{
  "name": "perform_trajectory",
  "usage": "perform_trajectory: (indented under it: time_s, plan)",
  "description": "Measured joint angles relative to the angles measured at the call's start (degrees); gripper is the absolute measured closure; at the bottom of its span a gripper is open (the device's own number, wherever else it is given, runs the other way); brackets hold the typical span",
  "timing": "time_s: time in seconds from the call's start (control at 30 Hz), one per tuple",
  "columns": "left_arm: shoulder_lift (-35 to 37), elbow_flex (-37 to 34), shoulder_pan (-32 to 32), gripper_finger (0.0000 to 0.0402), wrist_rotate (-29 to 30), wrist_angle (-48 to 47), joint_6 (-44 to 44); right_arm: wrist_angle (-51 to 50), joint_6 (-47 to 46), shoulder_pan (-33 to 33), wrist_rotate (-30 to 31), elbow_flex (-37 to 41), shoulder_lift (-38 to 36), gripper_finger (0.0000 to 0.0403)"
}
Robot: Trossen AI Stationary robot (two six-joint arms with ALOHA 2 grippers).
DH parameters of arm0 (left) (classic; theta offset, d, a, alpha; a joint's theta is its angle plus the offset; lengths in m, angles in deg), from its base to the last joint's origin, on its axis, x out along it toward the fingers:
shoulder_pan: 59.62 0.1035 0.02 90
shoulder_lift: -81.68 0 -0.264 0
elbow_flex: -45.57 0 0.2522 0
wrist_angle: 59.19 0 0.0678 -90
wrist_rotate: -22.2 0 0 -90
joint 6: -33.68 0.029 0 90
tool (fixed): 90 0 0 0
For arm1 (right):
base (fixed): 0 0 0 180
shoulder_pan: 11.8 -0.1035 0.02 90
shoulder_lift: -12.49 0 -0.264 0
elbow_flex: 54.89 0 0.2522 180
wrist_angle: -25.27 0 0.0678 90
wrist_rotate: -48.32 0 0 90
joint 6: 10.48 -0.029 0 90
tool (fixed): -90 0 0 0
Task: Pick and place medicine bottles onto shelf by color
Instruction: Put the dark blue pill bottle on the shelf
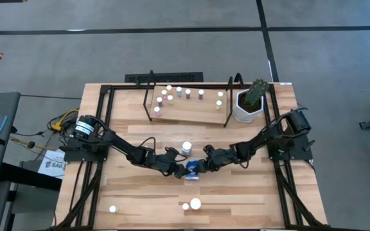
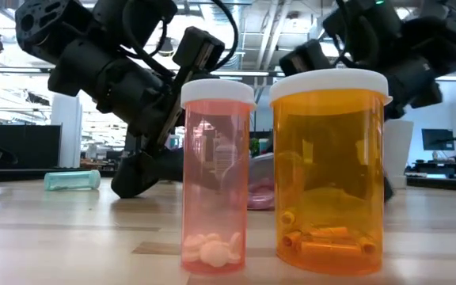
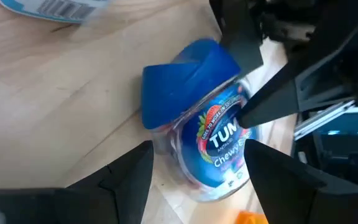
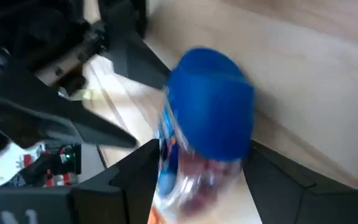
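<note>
Blue-capped and blue-labelled, the larger medicine bottle [image 1: 192, 172] lay on its side at the middle of the wooden table [image 1: 249, 199], with both grippers closed in on it from opposite sides. In the left wrist view the left gripper [image 3: 197, 177] had its dark fingers spread wide on either flank of the bottle's clear body, while the right gripper's fingers came in from the far side, one tip against the label; whether the left fingers actually pressed the plastic could not be told. In the right wrist view the right gripper [image 4: 194, 180] likewise straddled the bottle [image 4: 204, 143], jaws wide, cap toward the camera. A white-capped bottle [image 1: 186, 147] stood just beyond the two grippers. On the shelf [image 1: 191, 112] at the table's far edge stood a row of small bottles. Close to the low camera stood a pink bottle [image 2: 216, 174] and an orange bottle [image 2: 331, 170], side by side, both white-capped.
</note>
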Motion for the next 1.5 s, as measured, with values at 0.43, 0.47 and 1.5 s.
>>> perform_trajectory:
  time_s: [0.43,0.47,1.5]
  plan:
    - [-0.2,1.9,0.0,0.0164,-1.2,-3.5,4.2,-5.4,9.1,1.0,1.3,-2.6,0.1,0.0161]
    - [-0.2,1.9,0.0,0.0164,-1.2,-3.5,4.5,-5.5,9.6,1.0,1.3,-2.6,0.1,0.0166]
    - [6.1,1.9,0.3,0.0164,1.9,-2.9,30.0,-24.6,54.5,1.3,-2.4,-2.3,-13.9,0.024]
